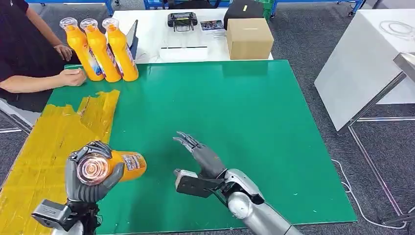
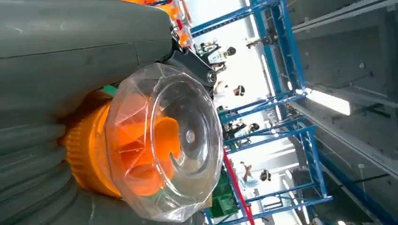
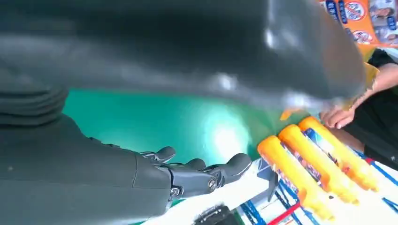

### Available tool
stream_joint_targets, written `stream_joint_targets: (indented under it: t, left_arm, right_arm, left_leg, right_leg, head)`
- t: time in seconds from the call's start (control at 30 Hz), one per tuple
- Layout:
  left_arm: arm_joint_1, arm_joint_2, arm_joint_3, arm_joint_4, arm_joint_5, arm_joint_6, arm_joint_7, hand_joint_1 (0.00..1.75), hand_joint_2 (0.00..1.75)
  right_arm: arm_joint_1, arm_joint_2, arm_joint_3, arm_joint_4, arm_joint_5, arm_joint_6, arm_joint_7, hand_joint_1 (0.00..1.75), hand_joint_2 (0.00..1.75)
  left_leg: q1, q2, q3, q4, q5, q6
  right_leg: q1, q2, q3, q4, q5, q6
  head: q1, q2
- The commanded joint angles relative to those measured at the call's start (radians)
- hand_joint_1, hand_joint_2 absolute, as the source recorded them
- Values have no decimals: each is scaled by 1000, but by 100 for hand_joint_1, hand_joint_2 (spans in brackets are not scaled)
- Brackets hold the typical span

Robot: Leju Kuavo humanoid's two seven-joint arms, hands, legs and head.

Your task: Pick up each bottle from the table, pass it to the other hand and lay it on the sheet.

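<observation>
Green matting (image 1: 254, 122) covered the table, yellow sheet (image 1: 54, 142) at its left; the left hand (image 1: 90, 178) gripped an orange bottle (image 1: 128, 165) above the sheet's edge; the right hand (image 1: 198, 154) stood empty, fingers spread; better to lower it flat before letting go.

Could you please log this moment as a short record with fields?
left hand: grips an orange plastic bottle with a clear cap, lifted, cap toward the camera
right hand: open, holds nothing
yellow sheet: on the green table's left side
waiting: three orange bottles upright at the far left corner
person's hand: beside them
</observation>
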Motion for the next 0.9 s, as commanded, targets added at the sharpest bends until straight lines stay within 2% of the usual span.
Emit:
stream_joint_targets:
  t: [0.03, 0.07, 0.17, 0.23, 0.27, 0.4, 0.47, 0.6, 0.9]
  left_arm:
    - [-16, 54, -40, -20, -368, 400, -2, 175, 175]
    - [-19, 43, -26, 4, -582, 551, 17, 175, 175]
    - [-48, 86, -45, 119, -712, 557, 148, 175, 175]
    - [-68, 108, -33, 240, -882, 650, 219, 175, 175]
    - [-73, 119, -32, 289, -947, 678, 248, 175, 175]
    - [-121, 166, -20, 546, -1163, 701, 389, 175, 175]
    - [-140, 181, -23, 618, -1144, 702, 388, 175, 175]
    - [-143, 182, -24, 622, -1139, 705, 386, 175, 175]
    - [-170, 206, -7, 752, -1135, 625, 396, 175, 175]
  right_arm:
    - [19, -56, -27, -86, 12, 3, -4, 0, 0]
    - [26, -72, -27, -111, 13, 1, -5, 0, 0]
    - [51, -104, -45, -160, 8, -1, -13, 0, 0]
    - [59, -129, -53, -187, -7, 6, -33, 0, 0]
    - [56, -136, -57, -193, -16, 9, -39, 0, 0]
    - [11, -146, -56, -181, -46, 36, -52, 0, 0]
    - [-3, -140, -51, -168, -48, 41, -55, 0, 0]
    - [-3, -137, -49, -167, -47, 40, -55, 0, 0]
    - [-27, -136, -23, -145, -51, 48, -55, 0, 0]
  left_leg:
    - [0, -2, 2, 0, -2, 0]
    - [0, -3, 3, 1, -2, 0]
    - [0, -3, 4, 0, -2, 1]
    - [-1, -5, 5, -2, -1, 0]
    - [-1, -7, 6, -3, 0, 0]
    - [-1, -2, 7, -3, -1, 0]
    - [-2, -1, 5, -4, 1, 0]
    - [-1, 0, 4, -1, -1, 0]
    - [-1, 1, 4, -1, -1, 0]
  right_leg:
    - [0, -2, 3, 0, -2, 0]
    - [0, -2, 4, 0, -3, 0]
    - [0, -3, 5, 0, -3, 0]
    - [-1, -5, 6, -2, -2, 0]
    - [-1, -7, 8, -3, -2, 0]
    - [-1, -1, 6, -2, -1, 0]
    - [-2, -1, 4, -2, 0, 0]
    - [-1, 0, 3, -1, -1, 0]
    - [-1, 1, 3, -1, 0, 0]
  head:
    - [0, 0]
    - [0, 0]
    - [0, 0]
    - [0, 0]
    - [0, 0]
    - [0, 0]
    - [0, 0]
    - [0, 0]
    - [0, 0]
